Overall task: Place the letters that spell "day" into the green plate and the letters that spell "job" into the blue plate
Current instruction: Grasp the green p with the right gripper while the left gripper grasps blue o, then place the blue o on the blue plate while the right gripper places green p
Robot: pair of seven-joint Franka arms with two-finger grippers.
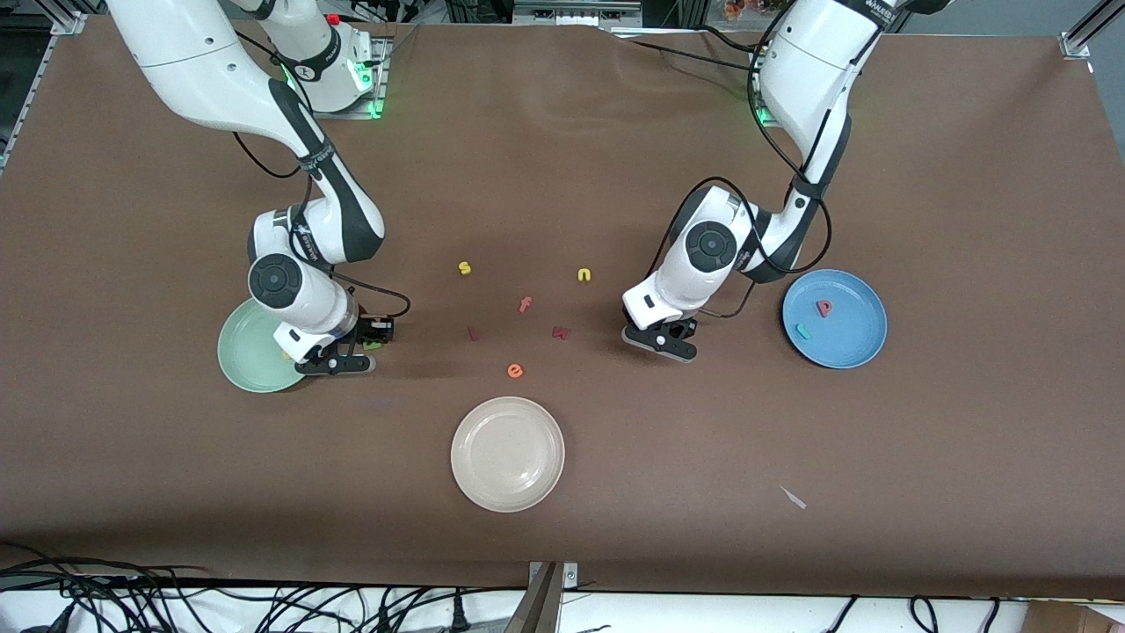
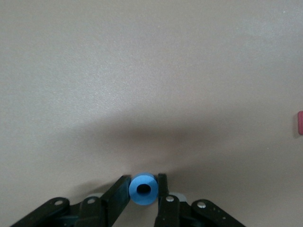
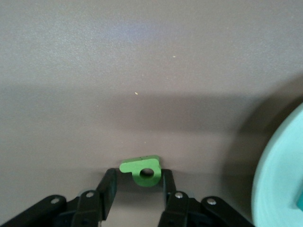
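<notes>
A: Two pincers are low at the brown cloth table. The right pincer stands beside the pale mint-green round plate; the left pincer is between the scattered letters and the medium-blue round plate, where a pinkish-red b and a teal j lie already.

B: And the left wrist view?

A: The blue ring-shaped o, smooth and matte, sits exactly between the fingers; they touch both its sides, pinching it.

B: The right wrist view?

A: The bright green d lies flat, its stem crosswise to the fingers. One finger touches; the other has a gap. The green plate's rim is near, so I expect a short carry.
</notes>
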